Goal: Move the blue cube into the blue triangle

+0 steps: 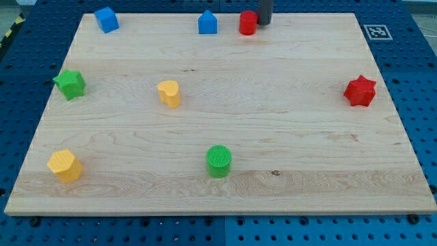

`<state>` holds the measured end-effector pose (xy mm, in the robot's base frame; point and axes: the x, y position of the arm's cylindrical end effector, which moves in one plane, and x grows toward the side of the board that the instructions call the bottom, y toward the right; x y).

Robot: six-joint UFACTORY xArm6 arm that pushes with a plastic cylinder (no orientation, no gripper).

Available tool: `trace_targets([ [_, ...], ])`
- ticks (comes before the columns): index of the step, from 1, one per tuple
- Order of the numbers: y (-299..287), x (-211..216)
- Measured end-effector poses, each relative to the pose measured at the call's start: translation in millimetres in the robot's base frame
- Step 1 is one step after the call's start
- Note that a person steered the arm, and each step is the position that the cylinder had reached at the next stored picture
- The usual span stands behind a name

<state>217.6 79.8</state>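
The blue cube [106, 19] sits at the board's top left corner. The blue triangle-like block [207, 22] stands at the top edge, left of centre. My tip [263, 24] is at the view's top, just right of a red cylinder [248, 23] and close to or touching it. The tip is right of the blue triangle and far right of the blue cube.
A green star [69, 84] lies at the left edge and a yellow heart-like block [169, 93] right of it. A yellow hexagon [65, 165] is at bottom left, a green cylinder [219, 161] at bottom centre, a red star [360, 91] at right. The wooden board [287, 137] lies on a blue pegboard.
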Motion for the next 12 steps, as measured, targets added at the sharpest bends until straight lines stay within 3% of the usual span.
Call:
trace_targets([
  [1, -32.7, -3.5],
  [3, -27.9, 3.6],
  [4, -0.5, 33.5],
  [5, -25.7, 58.6],
  [7, -179.9, 67.6],
  [10, -341.9, 69.7],
  [12, -370.7, 0.0],
])
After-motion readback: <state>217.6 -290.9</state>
